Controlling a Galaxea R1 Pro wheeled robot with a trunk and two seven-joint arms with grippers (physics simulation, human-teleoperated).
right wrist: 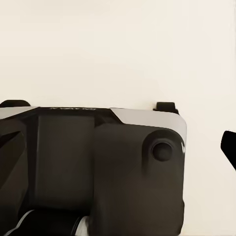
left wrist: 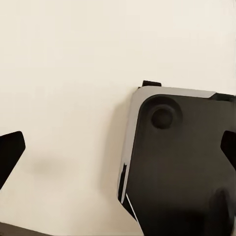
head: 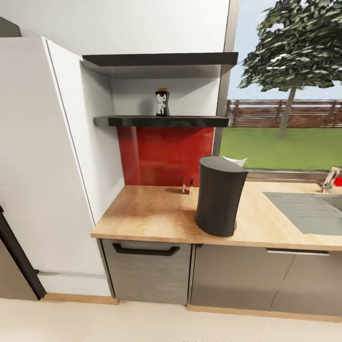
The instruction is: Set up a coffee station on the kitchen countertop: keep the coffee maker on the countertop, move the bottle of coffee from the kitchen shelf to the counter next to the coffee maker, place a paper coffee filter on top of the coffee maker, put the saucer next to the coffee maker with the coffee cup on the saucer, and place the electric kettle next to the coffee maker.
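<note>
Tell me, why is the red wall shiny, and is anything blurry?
Head view: the red backsplash has pale glare; the coffee maker casts a soft shadow on the countertop; the bottle looks blurry. Left wrist view: a faint shadow smudges the pale floor.

White paper filter [head: 236,161] half hidden behind coffee maker [head: 220,196]

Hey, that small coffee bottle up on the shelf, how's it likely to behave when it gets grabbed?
The coffee bottle stands upright, tall and narrow, so a sideways nudge would probably tip it. It sits near the front of the shelf, so it might fall to the countertop. It looks rigid, likely smooth.
</note>
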